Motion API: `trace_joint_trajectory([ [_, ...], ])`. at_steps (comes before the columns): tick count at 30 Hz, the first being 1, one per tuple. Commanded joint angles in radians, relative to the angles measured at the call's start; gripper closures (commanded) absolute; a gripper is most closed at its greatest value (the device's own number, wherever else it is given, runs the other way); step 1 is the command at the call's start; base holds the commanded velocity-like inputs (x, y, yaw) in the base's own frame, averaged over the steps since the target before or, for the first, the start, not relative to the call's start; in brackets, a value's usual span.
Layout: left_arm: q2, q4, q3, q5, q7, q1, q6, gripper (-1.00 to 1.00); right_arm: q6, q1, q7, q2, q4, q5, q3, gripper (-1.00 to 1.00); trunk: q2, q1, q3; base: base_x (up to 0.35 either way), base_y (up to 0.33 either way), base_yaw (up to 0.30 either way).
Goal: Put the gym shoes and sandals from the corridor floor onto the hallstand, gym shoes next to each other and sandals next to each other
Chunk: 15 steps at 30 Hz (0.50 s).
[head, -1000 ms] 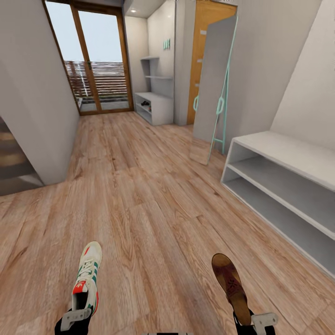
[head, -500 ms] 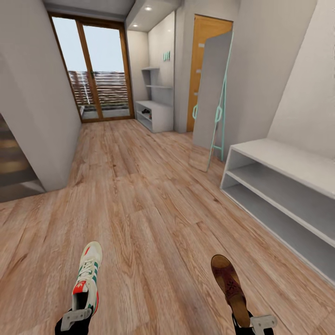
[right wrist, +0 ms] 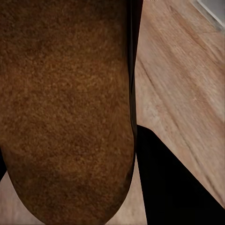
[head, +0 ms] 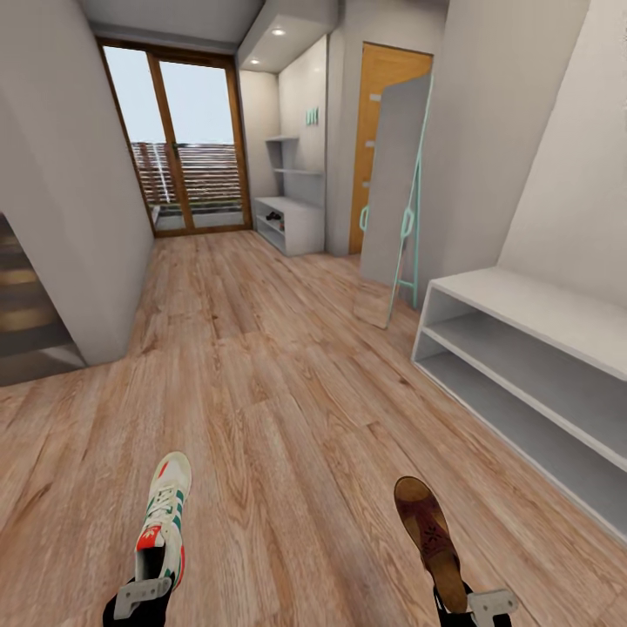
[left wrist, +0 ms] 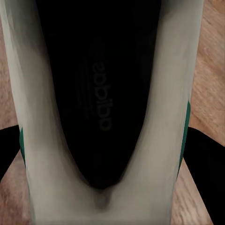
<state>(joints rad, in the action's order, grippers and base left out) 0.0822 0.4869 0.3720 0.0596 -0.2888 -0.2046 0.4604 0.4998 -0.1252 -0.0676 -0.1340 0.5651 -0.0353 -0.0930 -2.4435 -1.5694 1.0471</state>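
My left gripper [head: 142,594] is shut on the heel of a cream-white gym shoe [head: 164,518] with green stripes, held toe-forward above the corridor floor [head: 279,392]. The left wrist view looks into that shoe's dark opening [left wrist: 101,93], with black fingers [left wrist: 206,178] on either side. My right gripper [head: 473,603] is shut on a dark brown sandal [head: 428,533], whose brown footbed [right wrist: 65,103] shows close up beside a black finger [right wrist: 173,187]. The hallstand [head: 292,222], with floating shelves above it, stands far down the corridor on the right. The other shoe and sandal are small in view on the hallstand's shelf.
A plain white two-bay bench [head: 522,348] runs along the right wall. A tall mirror on a teal frame [head: 396,192] leans beyond it, next to an orange door [head: 383,113]. Glass doors [head: 183,139] end the corridor. A wall corner and stairs [head: 26,322] stand at left.
The whole head view has shifted a little, showing more ceiling and the bench slightly lower: the camera moved. Both grippers keep their shoes in the same place in the view.
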Motion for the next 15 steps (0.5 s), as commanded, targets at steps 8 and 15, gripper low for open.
trace_joint_trajectory([
  [8,-0.001,0.000,0.007,0.008,-0.009,-0.001,0.003,1.00,0.002,-0.001,-0.006,-0.001,-0.001,0.000,-0.005,1.00,0.000,0.000,-0.012,0.000,0.000,0.000],
  [15,-0.001,0.000,0.008,0.005,-0.007,-0.001,0.002,1.00,0.002,-0.001,-0.006,0.000,-0.001,0.000,-0.005,1.00,0.000,0.000,-0.023,0.137,0.000,0.032],
])
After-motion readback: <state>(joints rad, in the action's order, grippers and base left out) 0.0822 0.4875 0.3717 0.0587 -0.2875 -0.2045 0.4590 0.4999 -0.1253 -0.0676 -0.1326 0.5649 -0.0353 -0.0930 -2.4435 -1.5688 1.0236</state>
